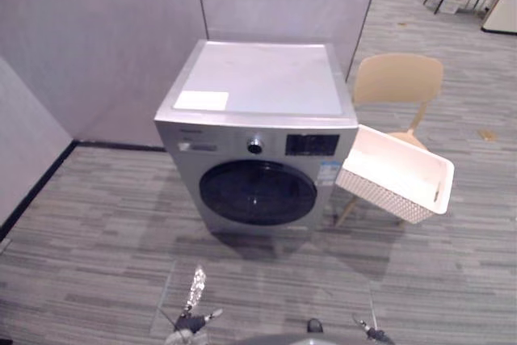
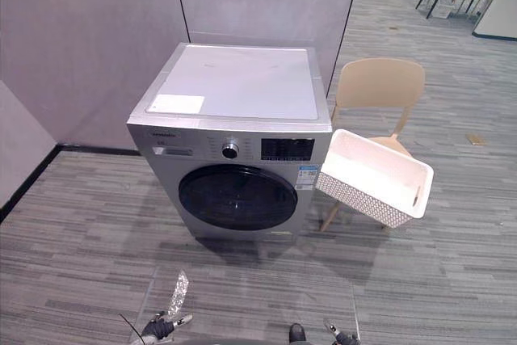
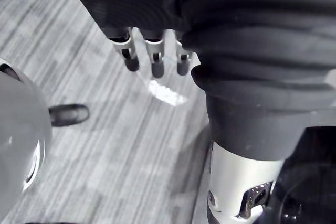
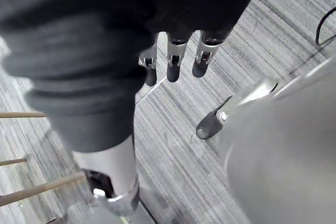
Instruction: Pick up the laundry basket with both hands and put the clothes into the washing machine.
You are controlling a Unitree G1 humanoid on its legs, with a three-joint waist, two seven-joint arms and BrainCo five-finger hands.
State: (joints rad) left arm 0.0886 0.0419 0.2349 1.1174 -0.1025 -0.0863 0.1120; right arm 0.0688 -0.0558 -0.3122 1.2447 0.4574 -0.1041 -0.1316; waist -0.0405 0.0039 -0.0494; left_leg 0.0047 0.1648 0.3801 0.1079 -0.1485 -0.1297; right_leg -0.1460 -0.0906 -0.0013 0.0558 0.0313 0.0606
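On the chair (image 1: 397, 86) beside the closed washing machine (image 1: 258, 143) the laundry basket (image 1: 394, 174) sits tilted, apparently empty; both hands (image 3: 152, 56) (image 4: 176, 59) hang relaxed, fingers straight, holding nothing.

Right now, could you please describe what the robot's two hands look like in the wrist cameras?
The left hand has silver fingers with dark rounded tips set in a row, below a dark ribbed cover over the back of the hand and wrist. The right hand looks the same: silver fingers, dark tips, dark ribbed cover.
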